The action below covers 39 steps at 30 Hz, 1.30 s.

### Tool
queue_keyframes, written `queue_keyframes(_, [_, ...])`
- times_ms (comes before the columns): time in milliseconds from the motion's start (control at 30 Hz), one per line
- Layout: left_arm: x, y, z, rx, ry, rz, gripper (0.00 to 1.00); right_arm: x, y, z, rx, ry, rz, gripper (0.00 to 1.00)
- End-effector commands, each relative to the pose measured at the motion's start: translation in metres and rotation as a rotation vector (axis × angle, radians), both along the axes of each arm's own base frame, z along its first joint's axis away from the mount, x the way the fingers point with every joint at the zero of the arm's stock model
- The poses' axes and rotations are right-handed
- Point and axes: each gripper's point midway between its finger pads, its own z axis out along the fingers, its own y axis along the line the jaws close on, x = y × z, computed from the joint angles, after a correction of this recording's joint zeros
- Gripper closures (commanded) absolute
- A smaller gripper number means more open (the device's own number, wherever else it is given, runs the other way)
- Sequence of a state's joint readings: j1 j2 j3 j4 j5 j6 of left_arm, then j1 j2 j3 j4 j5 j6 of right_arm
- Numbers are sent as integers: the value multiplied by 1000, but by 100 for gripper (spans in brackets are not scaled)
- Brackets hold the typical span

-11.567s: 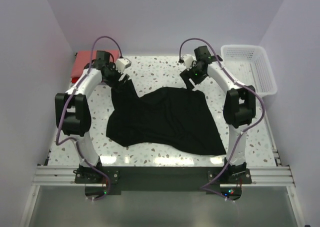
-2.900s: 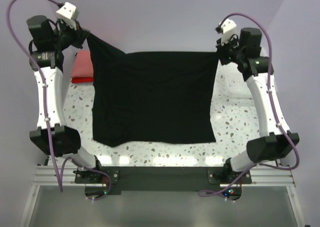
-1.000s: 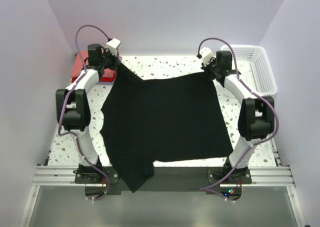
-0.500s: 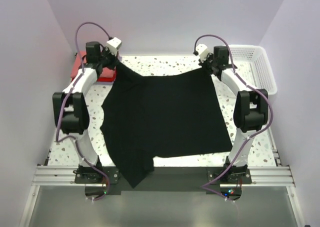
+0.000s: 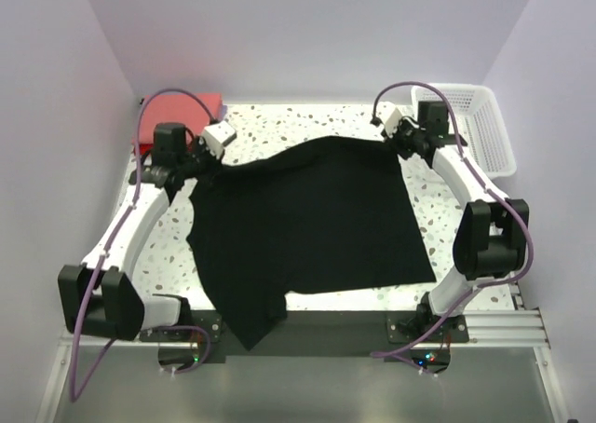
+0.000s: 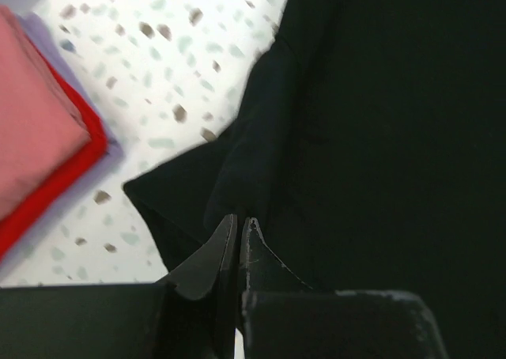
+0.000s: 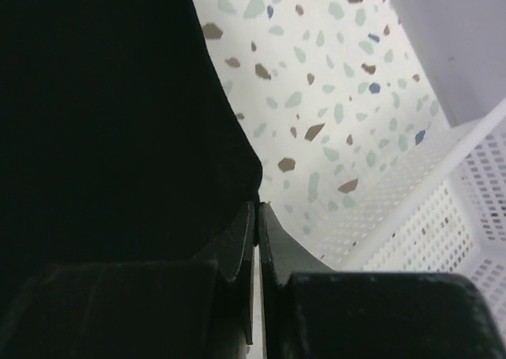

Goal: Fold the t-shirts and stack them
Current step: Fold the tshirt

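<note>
A black t-shirt (image 5: 312, 223) lies spread over the table, its lower left part hanging past the near edge. My left gripper (image 5: 203, 160) is shut on its far left corner; in the left wrist view the jaws (image 6: 239, 221) pinch a fold of the black cloth (image 6: 379, 122). At the far right corner my right gripper (image 5: 399, 146) is also shut, its jaws (image 7: 258, 205) closed on the edge of the shirt (image 7: 103, 122). A folded coral-red t-shirt stack (image 5: 194, 104) sits at the back left, and it shows beside the left jaws too (image 6: 35, 149).
A white lattice basket (image 5: 468, 125) stands at the back right, close to the right gripper (image 7: 443, 217). Bare speckled tabletop (image 5: 307, 120) lies beyond the shirt's far edge. Walls close in on both sides.
The left arm has swung up and toward the near side, drawing the shirt's left corner away from the red stack. The right gripper shifted slightly right. Both have closed on the shirt.
</note>
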<state>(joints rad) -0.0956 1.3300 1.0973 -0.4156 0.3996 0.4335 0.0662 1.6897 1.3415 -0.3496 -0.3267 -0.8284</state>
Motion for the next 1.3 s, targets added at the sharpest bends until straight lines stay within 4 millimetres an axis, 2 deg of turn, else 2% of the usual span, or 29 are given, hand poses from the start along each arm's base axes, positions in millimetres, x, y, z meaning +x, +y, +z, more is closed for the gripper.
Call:
queue_keyframes(0, [-50,3,-24,59,98,-12,100,-20,-9,-10,-7,35,85,100])
queue_keyframes(100, [-83,3,-48,75,183,-34,100,-32,-14,-29,-23,75,118,100])
queue_keyframes(133, [-94,2,-61,82,218,-40,100,-38,-14,-43,-34,102,133,100])
queue_keyframes(200, [-104,0,-72,91,247,-52,100,-45,-14,-56,-42,138,154,100])
queue_keyframes(300, [-105,4,-87,127,266,-45,100,-52,-14,-72,-50,183,171,100])
queue_keyframes(400, [-115,5,-111,171,388,-75,100,-56,-18,-88,-84,217,191,100])
queue_keyframes(533, [-114,10,-124,214,410,-93,100,-59,-22,-99,-118,238,204,100])
queue_keyframes(600, [-110,13,-124,237,402,-92,100,-58,-23,-100,-118,248,204,100])
queue_keyframes(700, [-103,8,-111,221,391,-99,100,-48,-23,-90,-123,229,202,100])
queue_keyframes(733, [-95,6,-99,212,363,-100,100,-41,-23,-81,-127,209,203,100])
queue_keyframes(767, [-91,6,-91,210,344,-93,100,-42,-24,-77,-127,221,207,100])
queue_keyframes(800, [-90,7,-86,212,339,-90,100,-36,-37,-67,-118,203,183,100])
queue_keyframes(833, [-84,6,-75,211,314,-90,100,-36,-39,-63,-115,201,184,100])
queue_keyframes(900, [-89,3,-68,205,324,-124,100,-41,-44,-59,-120,209,197,100])
queue_keyframes(1000, [-101,-3,-70,190,352,-184,100,-49,-46,-65,-143,220,214,100])
queue_keyframes(1067, [-116,-8,-82,187,399,-228,100,-54,-45,-74,-140,243,218,100])
queue_keyframes(1200, [-130,-13,-97,210,437,-277,100,-61,-47,-84,-143,268,216,100])
queue_keyframes(1233, [-136,-16,-100,225,449,-307,94,-63,-48,-86,-152,274,226,100])
queue_keyframes(1267, [-140,-16,-104,233,463,-322,86,-65,-48,-87,-160,283,237,95])
